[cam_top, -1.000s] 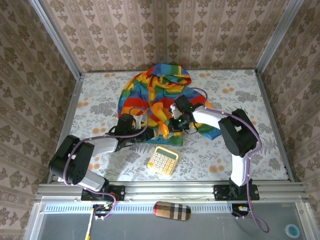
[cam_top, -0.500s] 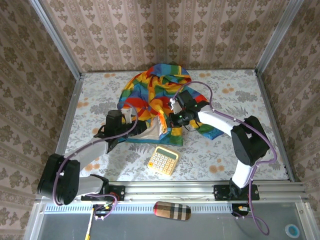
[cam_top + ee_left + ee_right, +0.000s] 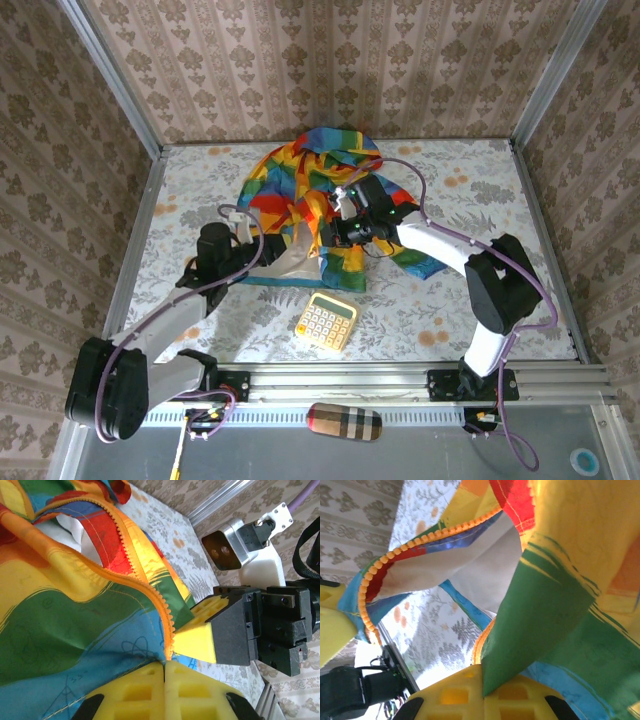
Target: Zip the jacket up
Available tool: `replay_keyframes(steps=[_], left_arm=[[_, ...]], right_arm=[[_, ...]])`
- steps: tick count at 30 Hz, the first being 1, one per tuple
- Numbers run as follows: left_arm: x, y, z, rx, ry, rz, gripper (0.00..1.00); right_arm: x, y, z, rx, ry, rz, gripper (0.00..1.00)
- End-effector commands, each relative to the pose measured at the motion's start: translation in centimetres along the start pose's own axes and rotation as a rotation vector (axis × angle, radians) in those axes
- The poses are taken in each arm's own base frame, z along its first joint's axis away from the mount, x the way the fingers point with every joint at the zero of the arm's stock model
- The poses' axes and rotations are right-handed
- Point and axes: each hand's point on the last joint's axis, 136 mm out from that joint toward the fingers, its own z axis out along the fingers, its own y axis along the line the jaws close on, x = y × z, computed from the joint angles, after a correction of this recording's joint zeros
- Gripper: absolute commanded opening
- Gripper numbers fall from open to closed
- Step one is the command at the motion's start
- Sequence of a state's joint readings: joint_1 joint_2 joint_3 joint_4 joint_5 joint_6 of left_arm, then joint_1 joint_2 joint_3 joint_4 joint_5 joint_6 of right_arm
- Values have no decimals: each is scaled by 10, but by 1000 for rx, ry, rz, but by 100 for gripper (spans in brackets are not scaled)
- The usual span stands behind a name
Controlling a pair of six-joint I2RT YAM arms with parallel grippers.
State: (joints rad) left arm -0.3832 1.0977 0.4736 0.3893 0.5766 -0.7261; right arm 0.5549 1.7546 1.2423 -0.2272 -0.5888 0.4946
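Note:
The rainbow-striped jacket (image 3: pixel 318 188) lies bunched at the far middle of the table, its lower front lifted. My left gripper (image 3: pixel 165 672) is shut on the blue hem right at the bottom of the orange zipper band (image 3: pixel 150 587). In the top view, the left gripper (image 3: pixel 285 255) reaches in from the left, partly over the fabric. My right gripper (image 3: pixel 482 680) is shut on the other front edge, green fabric with orange zipper tape. From above, the right gripper (image 3: pixel 338 222) sits just right of the left one. One of its yellow fingers (image 3: pixel 197 642) nearly touches the zipper teeth.
A yellow calculator (image 3: pixel 326 321) lies on the floral tablecloth near the front edge, just below the jacket. A checkered case (image 3: pixel 344 421) rests on the front rail outside the table. Patterned walls close in the left, far and right sides.
The left arm's wrist has swung out to the left. The right gripper has moved toward the far side with its edge of the jacket, pulling the lower front up and taut.

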Motion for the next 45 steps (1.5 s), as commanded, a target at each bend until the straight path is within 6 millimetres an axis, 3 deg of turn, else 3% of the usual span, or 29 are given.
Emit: replay_keyframes(steps=[1,27,38,45], left_arm=[[-17,-12,-4,59,-91,33,0],[-3,1,10,103,-70,-4,0],[-13,-1,8,110,-92,11,0],[-18,2,5,107,-125,-1,0]], right_arm=[[-4,21,-6,-80,-26,-15,0],[-17,43,-5,-237,-128,-102,0],[-36,50,-3,-307,-209,-181,0],[-34,49,-2,-316,-211,-193,0]])
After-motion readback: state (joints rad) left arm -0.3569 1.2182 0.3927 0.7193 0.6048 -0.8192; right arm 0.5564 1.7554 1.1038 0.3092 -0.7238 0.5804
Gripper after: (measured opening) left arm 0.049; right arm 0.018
